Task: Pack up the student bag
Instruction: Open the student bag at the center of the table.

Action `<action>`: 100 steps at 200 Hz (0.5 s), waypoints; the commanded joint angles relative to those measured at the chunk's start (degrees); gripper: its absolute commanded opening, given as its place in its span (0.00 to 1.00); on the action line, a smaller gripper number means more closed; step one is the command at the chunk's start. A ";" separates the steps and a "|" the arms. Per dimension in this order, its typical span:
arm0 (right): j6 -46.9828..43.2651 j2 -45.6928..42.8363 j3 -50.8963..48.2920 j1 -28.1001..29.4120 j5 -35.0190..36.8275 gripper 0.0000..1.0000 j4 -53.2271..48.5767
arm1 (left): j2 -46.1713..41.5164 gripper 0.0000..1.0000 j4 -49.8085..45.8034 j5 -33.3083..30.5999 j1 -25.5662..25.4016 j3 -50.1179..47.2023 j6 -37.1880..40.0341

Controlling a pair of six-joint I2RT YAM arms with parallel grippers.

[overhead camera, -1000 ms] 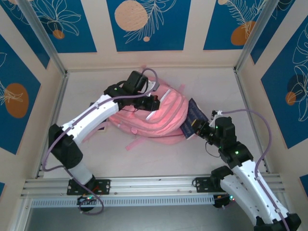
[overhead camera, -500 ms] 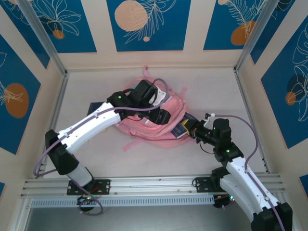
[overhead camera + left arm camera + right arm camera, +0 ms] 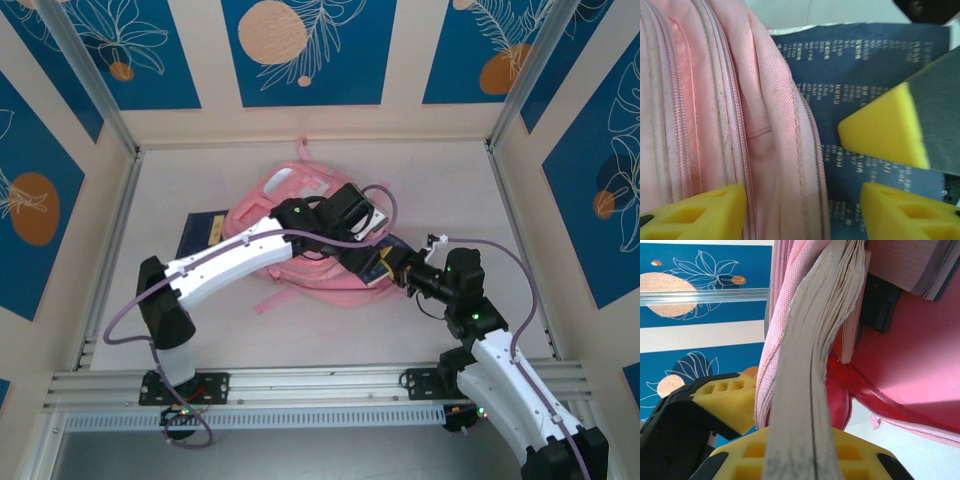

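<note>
The pink student bag [image 3: 300, 215] lies in the middle of the table, its zipped rim [image 3: 765, 130] running up the left wrist view. A dark blue book [image 3: 383, 262] sticks into its right side, with my right gripper [image 3: 398, 268] shut on it. The page edges [image 3: 812, 365] run between that gripper's [image 3: 802, 460] yellow fingers, into the bag's pink-red inside [image 3: 900, 365]. My left gripper [image 3: 362, 252] reaches over the bag and stands open [image 3: 802, 215], one fingertip [image 3: 695, 215] on the bag side, the other over the book cover [image 3: 865, 75].
A second dark blue book [image 3: 203, 232] lies flat on the table left of the bag. More books [image 3: 912, 265] sit inside the bag. A pink strap [image 3: 275, 298] trails toward the near rail. Patterned walls close the table in on three sides.
My left arm has moved a short way from over the bag's middle to its right side and its gripper has opened. My right gripper has pushed the book further into the bag.
</note>
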 commanded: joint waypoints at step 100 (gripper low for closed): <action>-3.97 -1.80 -0.62 1.38 -2.41 0.00 1.96 | -8.55 0.00 0.86 -16.51 0.46 2.31 3.80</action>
